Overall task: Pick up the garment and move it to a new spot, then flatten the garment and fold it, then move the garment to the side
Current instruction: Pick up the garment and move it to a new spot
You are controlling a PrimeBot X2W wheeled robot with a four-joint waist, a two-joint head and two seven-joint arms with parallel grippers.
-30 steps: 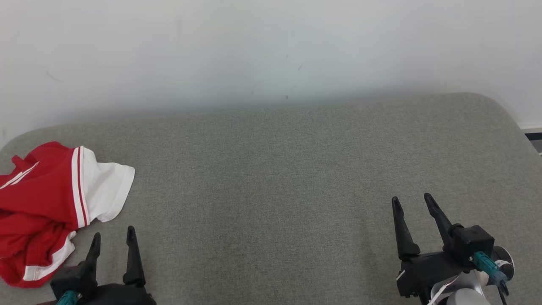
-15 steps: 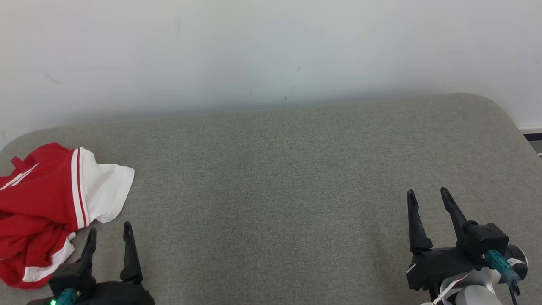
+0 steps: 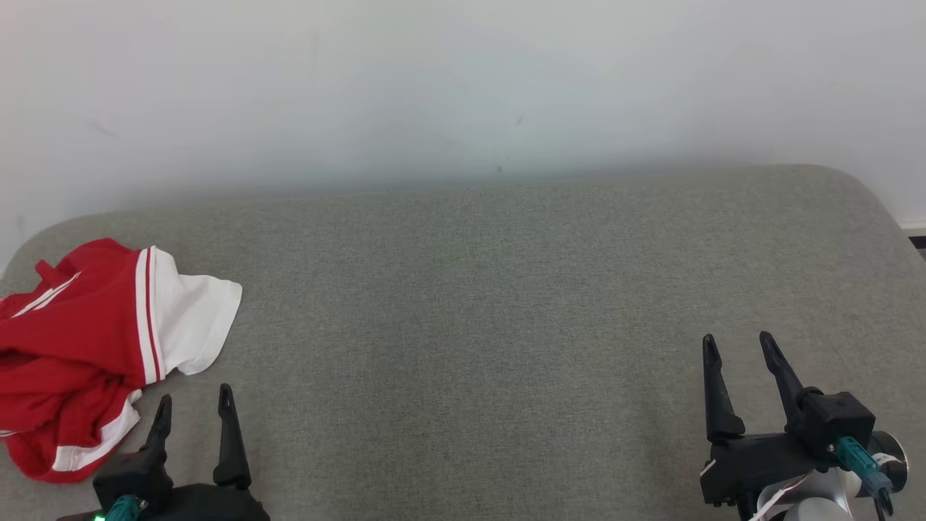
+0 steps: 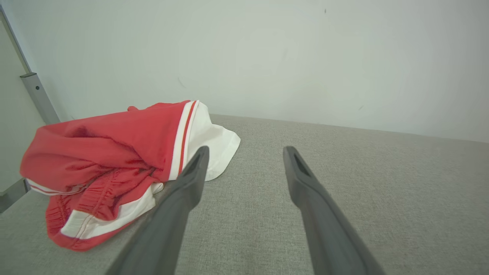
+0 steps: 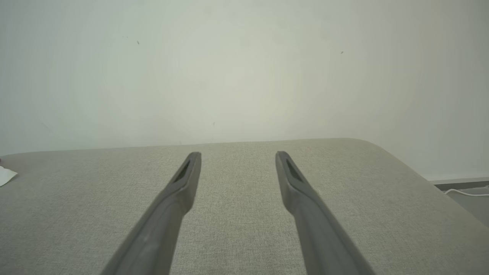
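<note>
A crumpled red garment [image 3: 79,347] with white panels and stripes lies in a heap at the far left of the grey padded table [image 3: 463,304]. In the left wrist view the garment [image 4: 110,160] sits just left of my fingers. My left gripper [image 3: 195,401] stands open at the lower left, just right of the heap's near end and apart from it, with nothing between its fingers [image 4: 191,179]. My right gripper [image 3: 736,341] is open and empty at the lower right, over bare table. A white corner of the garment [image 5: 5,175] shows at the right wrist view's left edge.
A plain white wall [image 3: 463,87] rises behind the table. The table's rounded right corner [image 3: 861,195] drops to the floor, where a white cable [image 5: 464,192] lies. A grey metal post [image 4: 36,95] stands at the far left.
The right gripper has moved to the right and a little toward me. The whole head view has shifted slightly, so the camera moved. The garment lies as before.
</note>
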